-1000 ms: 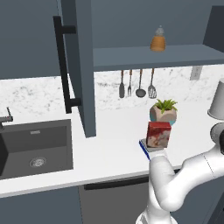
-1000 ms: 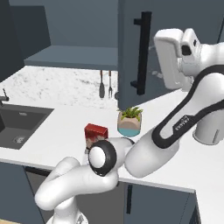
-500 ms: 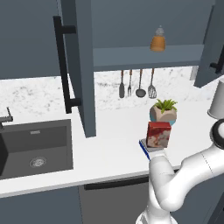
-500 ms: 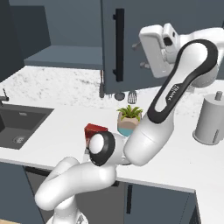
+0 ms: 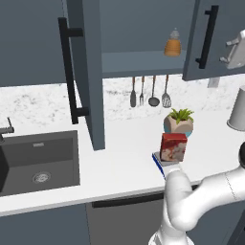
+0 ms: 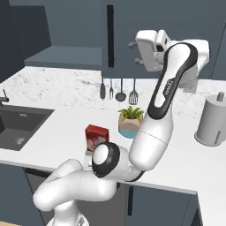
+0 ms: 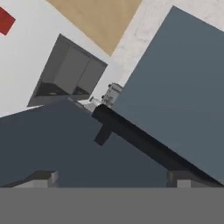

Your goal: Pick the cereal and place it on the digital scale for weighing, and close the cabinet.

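The red cereal (image 5: 173, 147) box stands upright on the digital scale (image 5: 160, 160), near the counter's front edge; it also shows as the cereal (image 6: 97, 137) behind my elbow and as a red patch, the cereal (image 7: 5, 19). The cabinet's left door (image 5: 88, 72) hangs wide open. Its right door (image 5: 210, 38) is partly swung in over the shelf. My gripper (image 5: 225, 52) is open and pressed against that door's outer face beside its black bar handle (image 7: 144, 140). Nothing sits between the fingertips (image 7: 43, 177). The gripper (image 6: 135, 53) is high above the counter.
An orange bottle (image 5: 173, 44) stands on the cabinet shelf. A potted plant (image 5: 179, 120) is just behind the cereal, with utensils (image 5: 149, 91) hanging on the wall. A paper towel roll (image 6: 212, 119) stands at the right, and the sink (image 5: 38, 160) at the left.
The right cabinet door has swung inward toward shut, with my hand travelling along on its face. The cereal, the scale and the left door have not moved.
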Motion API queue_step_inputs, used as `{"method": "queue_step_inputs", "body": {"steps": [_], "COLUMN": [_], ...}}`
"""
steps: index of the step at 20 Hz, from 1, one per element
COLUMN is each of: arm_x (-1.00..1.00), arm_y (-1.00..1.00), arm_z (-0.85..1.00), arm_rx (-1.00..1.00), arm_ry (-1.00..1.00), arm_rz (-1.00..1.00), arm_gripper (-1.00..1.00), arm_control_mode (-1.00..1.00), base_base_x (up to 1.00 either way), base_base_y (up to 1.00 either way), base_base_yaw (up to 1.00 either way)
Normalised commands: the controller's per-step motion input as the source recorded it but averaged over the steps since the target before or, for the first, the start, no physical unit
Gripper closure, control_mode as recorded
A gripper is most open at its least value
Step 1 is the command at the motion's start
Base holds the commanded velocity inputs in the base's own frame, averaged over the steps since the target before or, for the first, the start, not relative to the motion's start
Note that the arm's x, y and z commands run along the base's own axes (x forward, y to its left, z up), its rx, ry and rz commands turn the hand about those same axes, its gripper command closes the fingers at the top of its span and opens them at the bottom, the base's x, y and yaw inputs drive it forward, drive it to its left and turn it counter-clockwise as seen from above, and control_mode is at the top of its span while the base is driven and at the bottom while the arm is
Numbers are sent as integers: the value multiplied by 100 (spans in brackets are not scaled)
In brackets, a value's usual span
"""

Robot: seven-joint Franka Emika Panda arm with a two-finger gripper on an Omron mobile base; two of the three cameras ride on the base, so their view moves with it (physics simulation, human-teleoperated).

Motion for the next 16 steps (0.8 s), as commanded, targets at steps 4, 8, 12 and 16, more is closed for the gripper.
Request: {"method": "queue_step_inputs", "body": {"steps": [4, 8, 12, 16], "arm_x": [43, 58, -22, 9], "arm_y": [91, 54, -19, -3], "arm_z": [-2, -4, 8, 2], "arm_rx": [5, 0, 15, 14], "arm_ry": [-25, -14, -15, -13], "arm_rz": [-46, -49, -27, -24], "arm_gripper": [-100, -100, -100, -100], "arm_control_mode": [-100, -100, -100, -100], "base_base_x": [0, 0, 0, 0], "base_base_y": [0, 0, 0, 0], "base_base_yaw": [0, 0, 0, 0]}}
